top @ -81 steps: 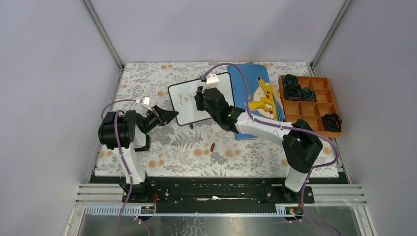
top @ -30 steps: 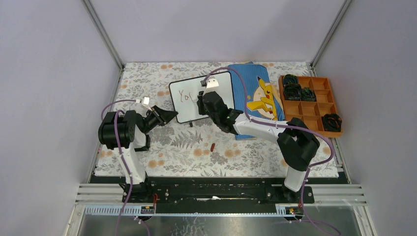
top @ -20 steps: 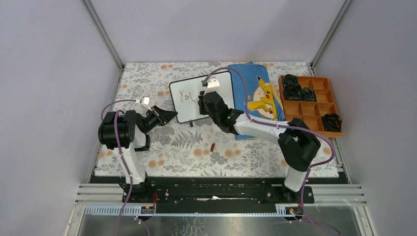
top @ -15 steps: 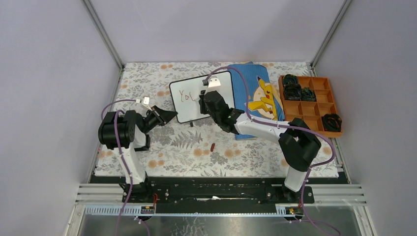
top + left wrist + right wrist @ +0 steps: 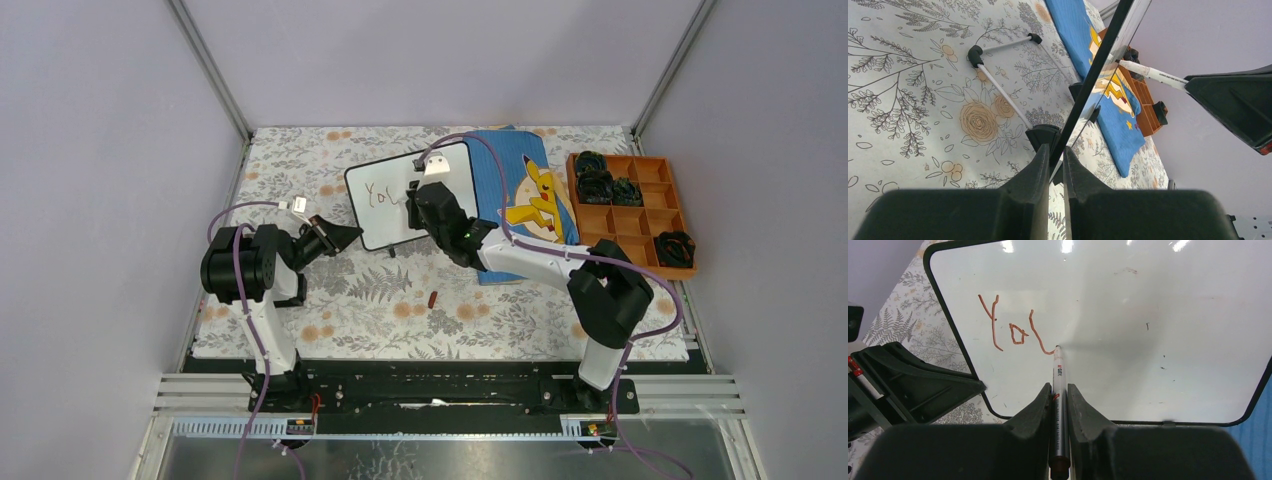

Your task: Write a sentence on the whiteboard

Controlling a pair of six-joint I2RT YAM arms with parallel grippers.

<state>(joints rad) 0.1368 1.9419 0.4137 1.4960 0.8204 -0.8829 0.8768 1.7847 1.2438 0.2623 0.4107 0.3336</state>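
Note:
The whiteboard (image 5: 378,228) stands tilted on its small black feet at the middle back of the table. Red-brown letters, the start of the sentence (image 5: 1015,332), read "Yo" followed by a curved stroke. My right gripper (image 5: 1055,387) is shut on a silver marker (image 5: 1058,377), and the marker's tip touches the board at the end of that curved stroke. My left gripper (image 5: 1055,150) is shut on the whiteboard's thin black rim (image 5: 1098,65) at its lower left corner. In the top view the left gripper (image 5: 348,236) meets that corner, while the right gripper (image 5: 415,200) hovers over the board's middle.
A blue cloth with a yellow cartoon figure (image 5: 530,200) lies right of the board, partly under it. An orange divided tray (image 5: 632,207) holding dark items sits at the far right. A small red marker cap (image 5: 432,298) lies on the floral mat in front.
The left jaws have closed onto the board's rim. The right gripper has drawn a curved red stroke after "Yo", shifting slightly right along the board.

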